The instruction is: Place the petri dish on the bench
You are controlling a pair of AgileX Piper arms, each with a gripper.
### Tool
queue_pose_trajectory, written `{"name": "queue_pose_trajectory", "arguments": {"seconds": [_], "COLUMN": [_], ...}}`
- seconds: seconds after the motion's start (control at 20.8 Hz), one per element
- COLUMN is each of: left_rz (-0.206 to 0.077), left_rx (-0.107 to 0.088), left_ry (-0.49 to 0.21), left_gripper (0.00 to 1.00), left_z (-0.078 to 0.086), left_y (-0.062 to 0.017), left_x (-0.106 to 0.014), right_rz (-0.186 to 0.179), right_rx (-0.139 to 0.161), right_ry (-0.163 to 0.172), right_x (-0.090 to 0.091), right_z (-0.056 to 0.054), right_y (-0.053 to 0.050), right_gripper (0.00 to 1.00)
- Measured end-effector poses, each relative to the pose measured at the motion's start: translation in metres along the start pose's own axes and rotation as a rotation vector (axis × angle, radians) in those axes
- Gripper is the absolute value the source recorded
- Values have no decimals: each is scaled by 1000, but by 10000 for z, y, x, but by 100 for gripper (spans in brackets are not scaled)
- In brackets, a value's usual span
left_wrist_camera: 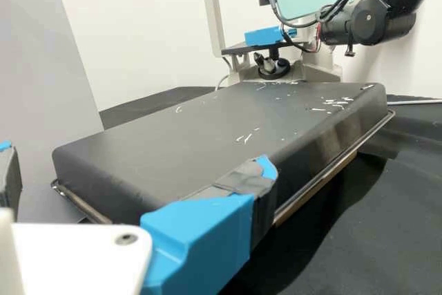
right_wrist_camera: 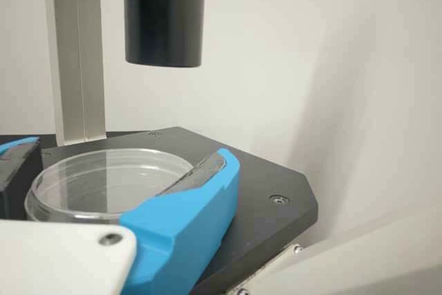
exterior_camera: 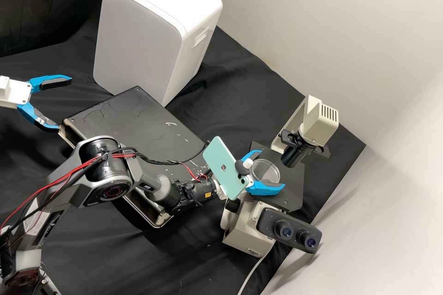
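High view, largest first: the black-covered desk [exterior_camera: 277,101] carries everything. A tall white box [exterior_camera: 157,32] with rounded corners stands at 11 o'clock. A flat black case [exterior_camera: 134,124], flecked with white marks, lies at the centre, its far corner just beside the box. A beige microscope [exterior_camera: 251,230] sits at 4 o'clock, its eyepieces turned toward 5 o'clock and its black stage [exterior_camera: 295,193] raised above the desk.

The right arm [exterior_camera: 106,175] comes in from 8 o'clock across the case, with a mint-green phone [exterior_camera: 226,168] mounted at its wrist. The right hand [exterior_camera: 272,169] is over the stage, its blue fingers [exterior_camera: 265,188] narrowed to the width of the petri dish [exterior_camera: 266,171], one at each side. In the right wrist view the pads lie against the dish's clear wall. The dish, round and clear, sits flat on the stage under the dark lens tube [exterior_camera: 293,154], not on the desk.

The left hand [exterior_camera: 63,101] hangs at 9 o'clock, spread wide, its lower fingertip just beside the case's 9 o'clock corner.
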Motion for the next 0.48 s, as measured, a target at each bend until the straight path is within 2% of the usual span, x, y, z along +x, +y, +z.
{"name": "queue_pose_trajectory", "arguments": {"seconds": [0.48], "left_rz": [-11], "left_rx": [-1], "left_ry": [1], "left_gripper": [100], "left_z": [-2], "left_y": [-21], "left_x": [7], "right_rz": [0], "right_rx": [1], "right_ry": [0], "right_x": [0], "right_z": [-5], "right_y": [-5], "right_gripper": [0]}}
